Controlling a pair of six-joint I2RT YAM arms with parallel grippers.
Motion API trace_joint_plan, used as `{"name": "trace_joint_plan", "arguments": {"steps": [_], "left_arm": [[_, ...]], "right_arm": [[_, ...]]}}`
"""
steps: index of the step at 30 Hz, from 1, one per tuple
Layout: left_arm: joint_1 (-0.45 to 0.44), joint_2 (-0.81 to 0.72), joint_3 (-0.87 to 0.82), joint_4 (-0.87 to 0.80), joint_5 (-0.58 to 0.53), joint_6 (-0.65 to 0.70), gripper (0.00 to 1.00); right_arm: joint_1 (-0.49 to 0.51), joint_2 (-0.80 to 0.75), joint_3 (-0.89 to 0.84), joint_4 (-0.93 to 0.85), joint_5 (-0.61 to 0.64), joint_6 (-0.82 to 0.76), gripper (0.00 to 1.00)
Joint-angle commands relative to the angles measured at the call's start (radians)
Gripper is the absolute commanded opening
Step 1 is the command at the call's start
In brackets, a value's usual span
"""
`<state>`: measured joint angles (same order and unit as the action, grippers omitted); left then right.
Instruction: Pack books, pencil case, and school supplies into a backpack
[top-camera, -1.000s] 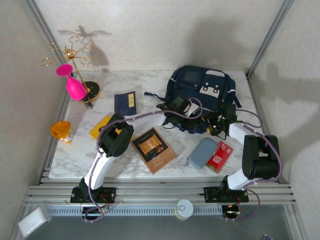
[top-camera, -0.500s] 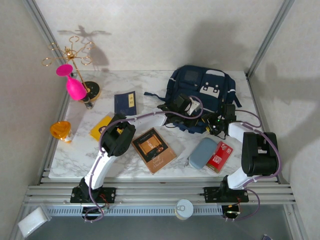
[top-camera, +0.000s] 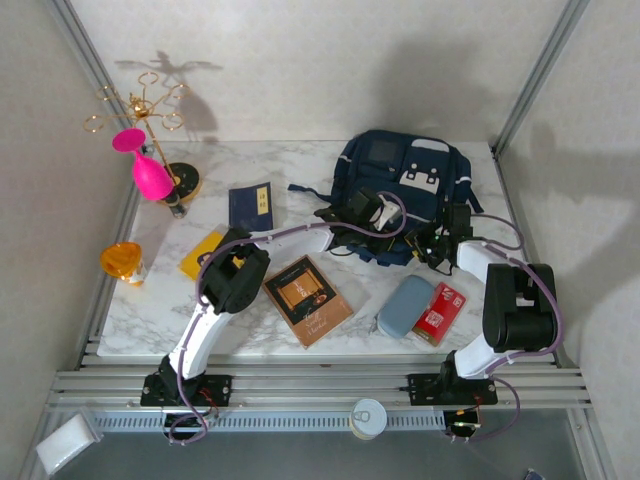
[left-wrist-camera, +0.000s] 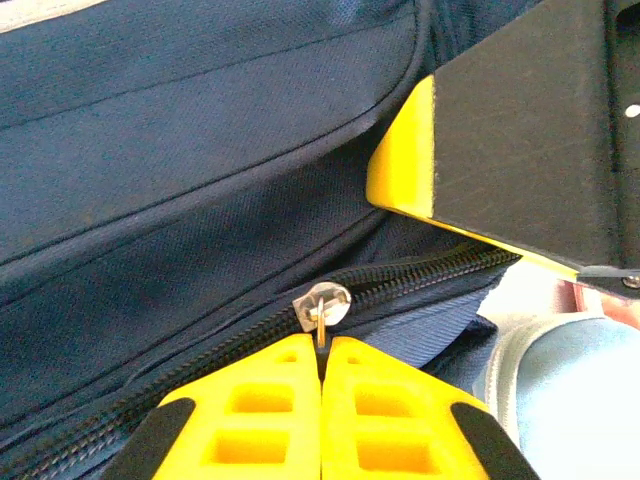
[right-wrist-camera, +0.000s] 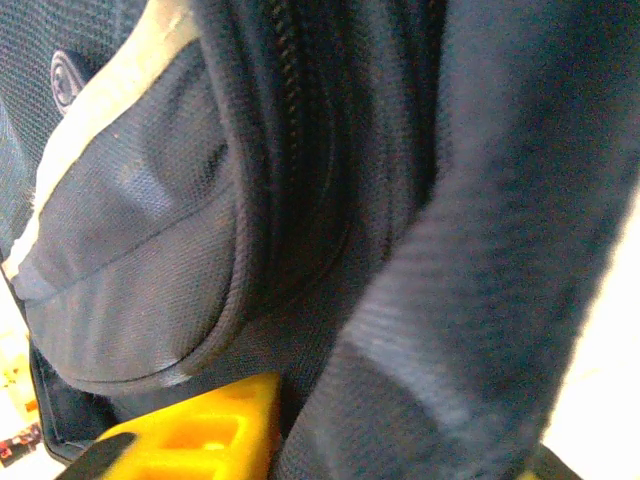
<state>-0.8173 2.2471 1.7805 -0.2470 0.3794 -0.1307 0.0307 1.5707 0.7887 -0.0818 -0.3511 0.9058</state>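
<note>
navy backpack (top-camera: 405, 175): lies at far edge of worktop (top-camera: 150, 320), twd far right corner, front pockets up.
l gripper (left-wrist-camera: 322, 350): at backpack's near side; yellow fingers (left-wrist-camera: 250, 410) pressed together, pinching metal zip pull (left-wrist-camera: 320, 305) btw the tips.
r gripper (top-camera: 432, 245): against backpack's near right side; dark strap (right-wrist-camera: 450, 300) just beside one yellow finger (right-wrist-camera: 215, 425); can't tell if fingers are spread or pinching.
navy book (top-camera: 250, 206): left of backpack, apart from it.
yellow book (top-camera: 200, 252): nearer left edge, partly under l arm.
brown book (top-camera: 307, 299): mid worktop, twd near edge.
pencil case (top-camera: 405, 305): near edge, right side, just in front of backpack.
red pack (top-camera: 440, 313): touching pencil case's right side.
</note>
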Motion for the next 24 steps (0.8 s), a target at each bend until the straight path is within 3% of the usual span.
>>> {"name": "trace_joint_plan", "arguments": {"steps": [1, 7, 10, 13, 19, 21, 24], "left_arm": [[0.006, -0.112, -0.045, -0.061, -0.069, 0.027, 0.00], [0.083, -0.243, -0.248, -0.063, -0.083, 0.012, 0.00], [0.099, -0.319, -0.334, -0.053, -0.085, 0.022, 0.00], [0.098, -0.392, -0.410, -0.026, -0.063, 0.015, 0.00], [0.104, -0.530, -0.567, -0.023, -0.126, -0.031, 0.00], [0.101, -0.588, -0.630, -0.004, -0.121, -0.069, 0.00], [0.090, -0.641, -0.718, 0.102, -0.086, -0.153, 0.00]], "right_arm": [[-0.012, -0.019, 0.064, 0.013, 0.036, -0.083, 0.18], [-0.044, -0.049, 0.113, -0.038, 0.040, -0.197, 0.02], [-0.027, -0.046, 0.149, -0.033, -0.018, -0.277, 0.00], [0.053, -0.020, 0.219, -0.082, -0.003, -0.364, 0.00], [0.228, -0.010, 0.338, -0.159, 0.052, -0.526, 0.00], [0.224, -0.006, 0.376, -0.231, 0.110, -0.576, 0.00], [0.126, 0.007, 0.383, -0.252, 0.132, -0.566, 0.00]]}}
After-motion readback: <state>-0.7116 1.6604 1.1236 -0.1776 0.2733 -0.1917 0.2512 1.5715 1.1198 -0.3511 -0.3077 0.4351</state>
